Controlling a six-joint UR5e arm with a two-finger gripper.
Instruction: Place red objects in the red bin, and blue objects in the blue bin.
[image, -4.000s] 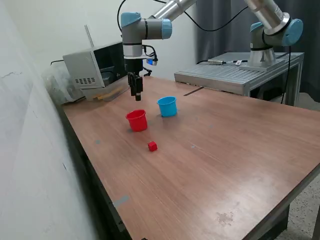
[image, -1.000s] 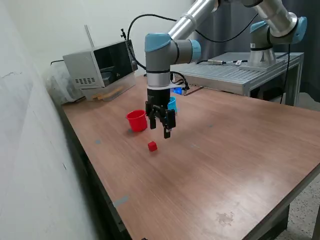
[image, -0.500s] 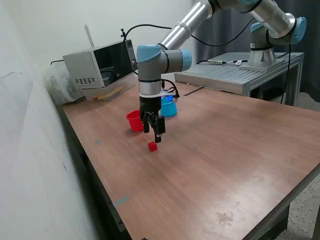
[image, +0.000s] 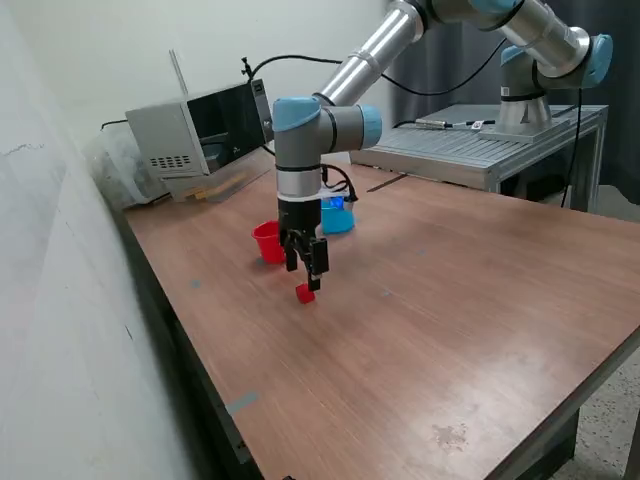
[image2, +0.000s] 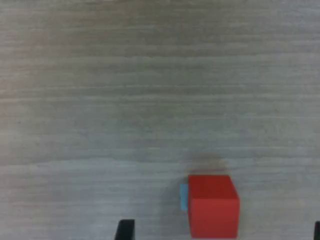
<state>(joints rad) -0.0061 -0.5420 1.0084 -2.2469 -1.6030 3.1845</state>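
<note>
One red object, a tiny red cube (image: 304, 293), lies on the wooden table (image: 450, 320). My gripper (image: 304, 275) hangs straight above it, open, its tips just over the cube. In the wrist view the cube (image2: 213, 205) sits on the wood between two dark fingertips (image2: 125, 229) that stand wide apart without touching it. Just behind the arm stands the red bin (image: 266, 241), a small red cup partly covered by the gripper. The blue bin (image: 340, 220), a light-blue cup, peeks out beyond the wrist. No blue objects are in view.
A grey box-shaped appliance (image: 190, 130) stands at the table's far corner on the exterior view's left. A grey metal bench (image: 470, 150) carrying a second arm's base (image: 525, 100) is at the back right. A white wall (image: 60, 300) runs along the table's left edge.
The gripper has travelled from above the red cup to above the red cube and has come down a little closer to it. Cube and cups have not moved.
</note>
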